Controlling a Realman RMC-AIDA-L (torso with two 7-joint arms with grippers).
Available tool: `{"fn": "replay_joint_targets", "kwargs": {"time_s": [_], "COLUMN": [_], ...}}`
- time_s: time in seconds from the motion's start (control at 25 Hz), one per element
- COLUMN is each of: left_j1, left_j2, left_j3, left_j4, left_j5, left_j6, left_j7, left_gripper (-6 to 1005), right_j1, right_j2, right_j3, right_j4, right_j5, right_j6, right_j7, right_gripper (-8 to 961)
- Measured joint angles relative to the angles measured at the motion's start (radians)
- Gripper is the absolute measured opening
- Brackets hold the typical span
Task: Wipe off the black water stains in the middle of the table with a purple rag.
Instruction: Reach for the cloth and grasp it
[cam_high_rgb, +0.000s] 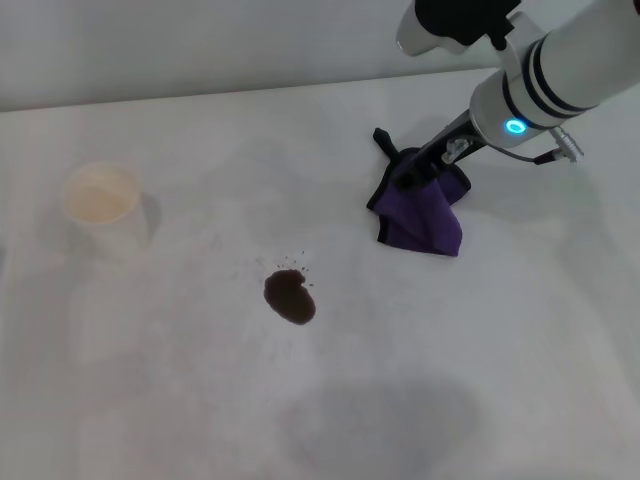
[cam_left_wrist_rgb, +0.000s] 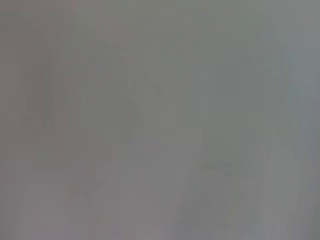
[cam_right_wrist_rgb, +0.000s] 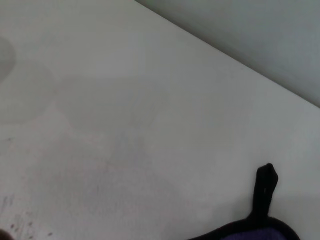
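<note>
The black water stains (cam_high_rgb: 290, 297) are a small dark oval puddle with tiny specks around it, in the middle of the white table (cam_high_rgb: 480, 340). The purple rag (cam_high_rgb: 425, 215) with black edging is bunched up to the right of and beyond the stains. Its black loop tab (cam_high_rgb: 382, 140) sticks out at the far corner. My right gripper (cam_high_rgb: 408, 170) reaches in from the upper right and is part open at the rag's upper edge. The right wrist view shows the rag's edge (cam_right_wrist_rgb: 250, 234) and the tab (cam_right_wrist_rgb: 265, 192). My left gripper is out of view.
A white paper cup (cam_high_rgb: 102, 203) stands at the left side of the table. The table's far edge (cam_high_rgb: 250, 92) meets a grey wall. A soft grey shadow (cam_high_rgb: 380, 425) lies on the table near the front. The left wrist view shows only plain grey.
</note>
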Motion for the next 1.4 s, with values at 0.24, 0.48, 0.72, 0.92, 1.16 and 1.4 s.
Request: {"fn": "replay_joint_targets", "kwargs": {"time_s": [0.24,0.48,0.72,0.92,1.16,1.4], "left_j1": [-0.012,-0.021,-0.029,-0.034,-0.042,-0.046], "left_j2": [0.000,0.001,0.000,0.000,0.000,0.000], "left_j3": [-0.001,-0.002,-0.002,-0.002,-0.001,-0.002], "left_j4": [-0.011,-0.016,-0.016,-0.016,-0.016,-0.017], "left_j5": [0.000,0.004,0.002,0.000,0.000,0.000], "left_j6": [-0.001,-0.007,-0.013,-0.013,-0.013,-0.013], "left_j7": [0.000,0.000,0.000,0.000,0.000,0.000], "left_gripper": [886,885,886,886,885,886], "right_j1": [0.004,0.009,0.011,0.011,0.031,0.046], "right_j2": [-0.002,0.000,-0.002,-0.002,-0.001,0.001], "right_j3": [0.003,0.011,0.007,0.005,0.005,0.006], "right_j4": [0.052,0.099,0.110,0.118,0.167,0.198], "right_j5": [0.006,0.010,0.005,0.003,0.004,0.009], "right_j6": [-0.029,-0.041,-0.054,-0.068,-0.076,-0.089], "right_j7": [0.005,0.012,0.010,0.008,0.006,0.005], "right_gripper": [612,597,582,570,384,353]}}
